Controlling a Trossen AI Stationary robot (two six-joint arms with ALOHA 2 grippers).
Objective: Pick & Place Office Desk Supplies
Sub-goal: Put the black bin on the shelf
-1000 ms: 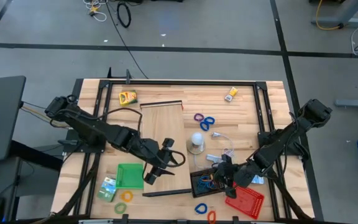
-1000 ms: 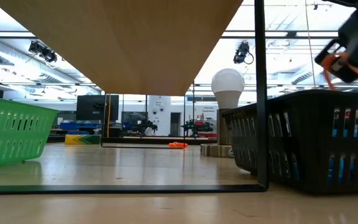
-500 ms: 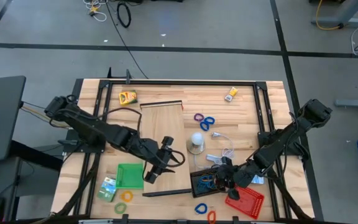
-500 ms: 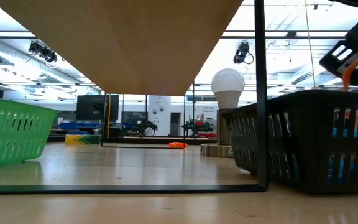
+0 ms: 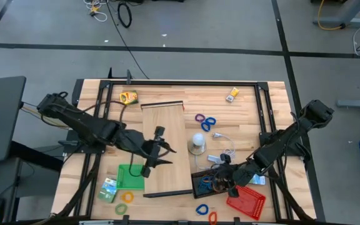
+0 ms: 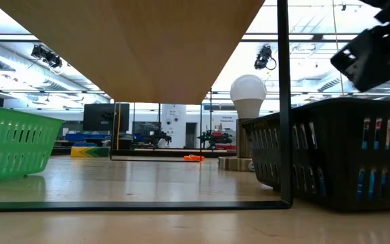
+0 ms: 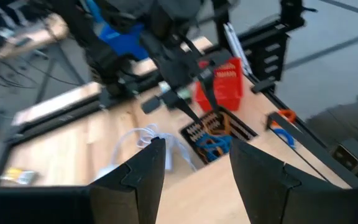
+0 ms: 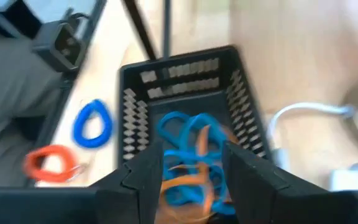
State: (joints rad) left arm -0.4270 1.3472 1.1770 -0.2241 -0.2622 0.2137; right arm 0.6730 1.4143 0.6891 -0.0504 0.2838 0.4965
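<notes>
My right pincer (image 8: 185,163), a second ago pinching an orange clip above the black mesh tray (image 5: 200,177), now stands spread and empty, the clip (image 8: 199,144) lies among blue ones inside, while my spread left pincer (image 5: 149,159) has shifted over the wooden board (image 5: 167,134).

Desk (image 5: 255,106) layout, high view, clock from centre:
Long board (image 5: 165,140) at centre, running 12 to 6.
Bulb (image 5: 197,141) just at 3 of board.
Loop pair (image 5: 205,121) at 1 of bulb.
Small box (image 5: 128,97) at 11; another small box (image 5: 232,94) at 1.
Three mesh trays: one (image 5: 129,177) at 7; one (image 5: 206,183) at 5, loops (image 8: 188,158) inside, right hand (image 5: 223,177) above; one (image 5: 246,201) beyond, at 4 of it.
Left hand (image 5: 152,152) over board's 9 edge.
</notes>
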